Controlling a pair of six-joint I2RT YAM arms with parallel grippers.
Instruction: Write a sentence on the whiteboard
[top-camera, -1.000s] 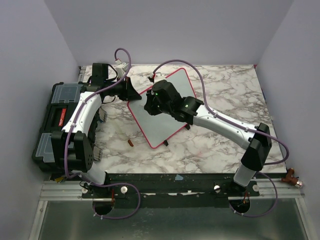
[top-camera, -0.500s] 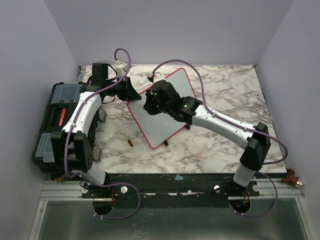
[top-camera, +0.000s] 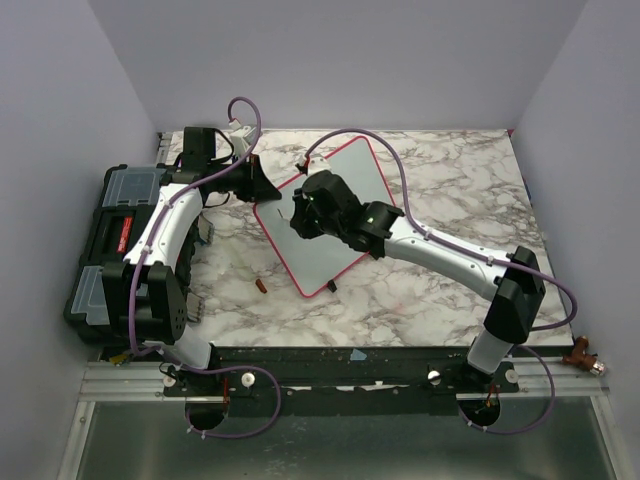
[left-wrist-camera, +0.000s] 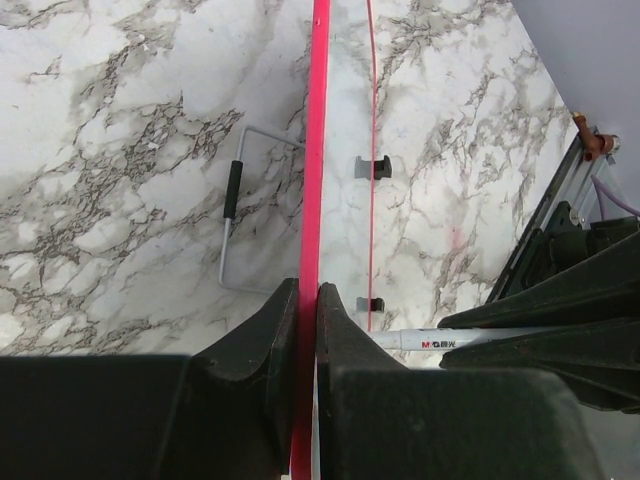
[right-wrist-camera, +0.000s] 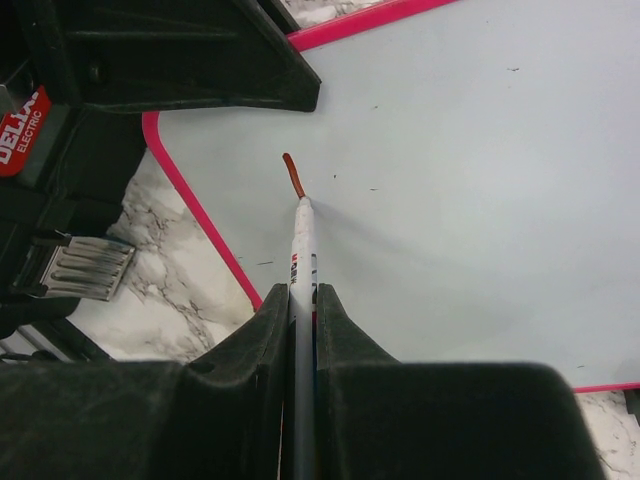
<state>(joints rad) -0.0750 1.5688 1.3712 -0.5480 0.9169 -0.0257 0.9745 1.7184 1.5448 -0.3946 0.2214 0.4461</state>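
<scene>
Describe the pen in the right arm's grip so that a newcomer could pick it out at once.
On the marble table, find the whiteboard with its red-pink frame; the right gripper hangs over it. Between its jaws is the marker: a slim white printed barrel with a white tip, unlike the small reddish piece lying loose on the marble.

The marble-patterned table (top-camera: 450, 190) has a white top with grey veining. A black toolbox (top-camera: 110, 240) with clear lid compartments and a red label sits against its 9 o'clock edge. A small brown piece (top-camera: 261, 286) lies toward 7 o'clock, and a blue scrap (top-camera: 358, 354) lies at the 6 o'clock edge.
</scene>
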